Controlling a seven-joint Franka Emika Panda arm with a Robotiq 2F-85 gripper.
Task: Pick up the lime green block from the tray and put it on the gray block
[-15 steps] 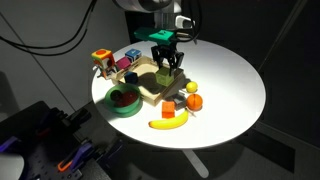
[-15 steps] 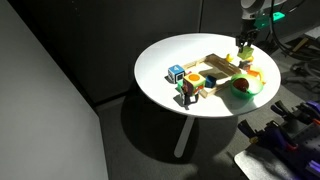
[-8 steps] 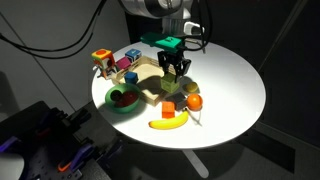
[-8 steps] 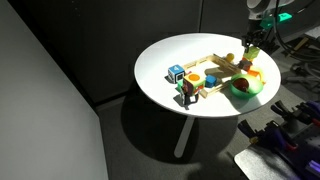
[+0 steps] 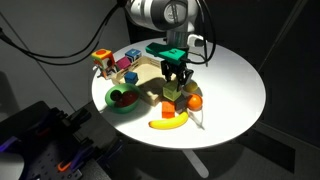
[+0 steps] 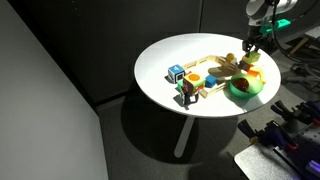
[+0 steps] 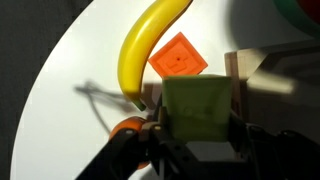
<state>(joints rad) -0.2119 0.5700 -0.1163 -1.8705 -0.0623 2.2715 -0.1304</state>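
Lime green block (image 7: 203,108) | clamped in hand (image 5: 176,84) | aloft near tray (image 5: 150,90)

The lime green block (image 7: 200,108) looks matt and faintly grainy, like painted wood. The banana (image 7: 150,50) shines like smooth plastic. The orange block (image 7: 178,62) is matt. The tray (image 5: 147,92) is pale bare wood, and the table (image 5: 235,85) is smooth, matt white.

The block (image 7: 203,108) is lime green, the banana (image 7: 150,45) yellow.
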